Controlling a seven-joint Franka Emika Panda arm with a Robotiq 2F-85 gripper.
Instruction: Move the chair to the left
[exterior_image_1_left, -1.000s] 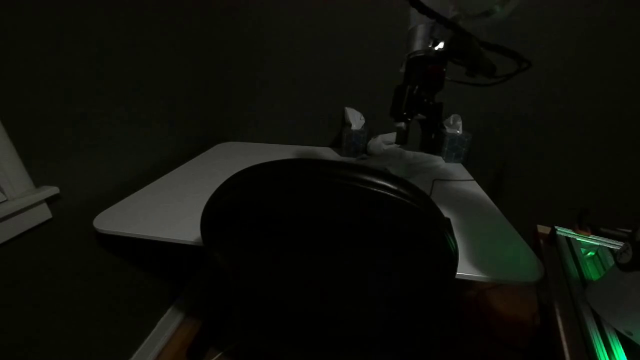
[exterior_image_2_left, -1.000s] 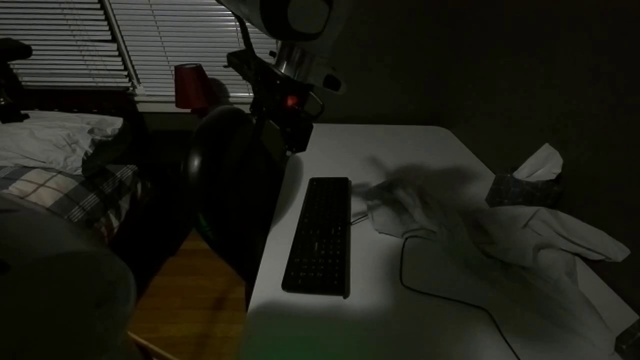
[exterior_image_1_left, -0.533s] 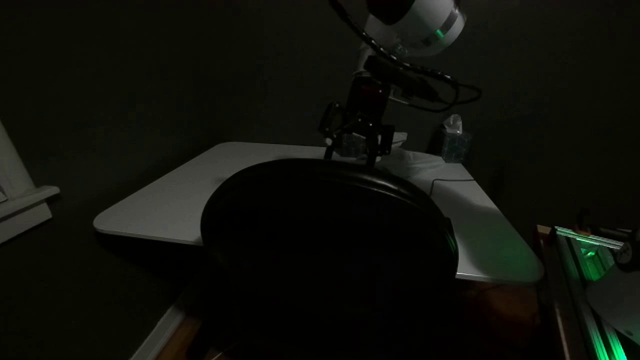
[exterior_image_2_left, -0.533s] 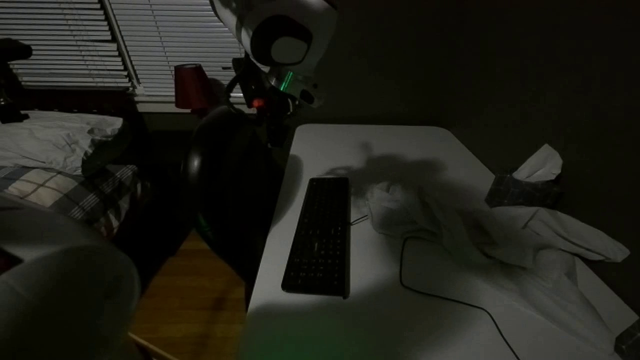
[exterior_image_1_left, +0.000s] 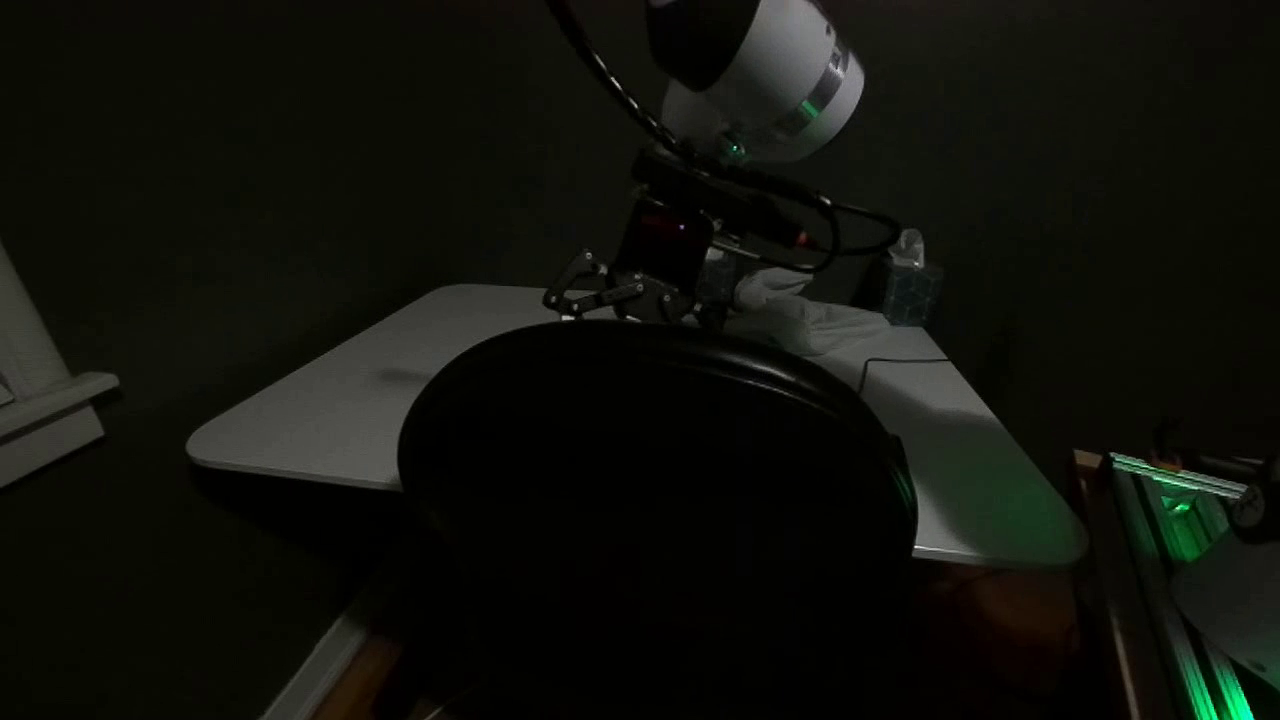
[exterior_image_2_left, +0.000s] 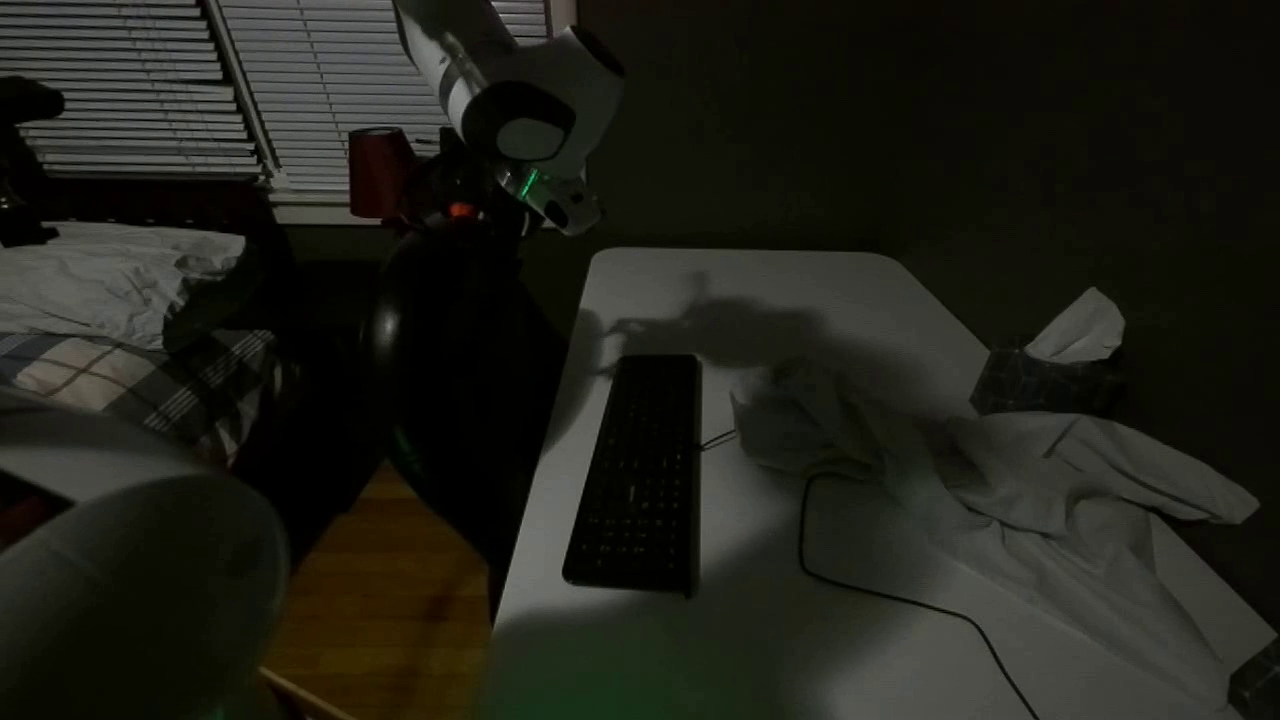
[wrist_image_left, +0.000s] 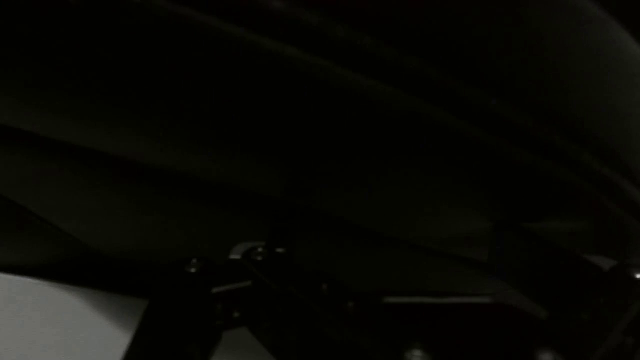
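One big black chair (exterior_image_1_left: 655, 500), standing right up against an edge of the table (exterior_image_1_left: 310, 420), or so close I can't tell the difference. Its rounded backrest blocks the middle of that edge in an exterior view, with a table corner poking out on either side. My end effector (exterior_image_1_left: 640, 306) is at the top rim of the backrest, just behind it as seen there. Fingers (exterior_image_1_left: 556, 297) are spread wide, so I'm released, but the tips drop out of sight behind the rim and I honestly can't say if they're touching it. Wrist view is mostly murk, plus a pale bit of table in the bottom left.

Other stuff: a black keyboard (exterior_image_2_left: 640, 475) lies along the same edge as the chair. Two tissue boxes (exterior_image_1_left: 912, 295) sit by the opposite edge, and a crumpled pale cloth (exterior_image_2_left: 1010, 490) sprawls between them and toward the middle. Thin black cable (exterior_image_2_left: 885, 594) next to the cloth too.
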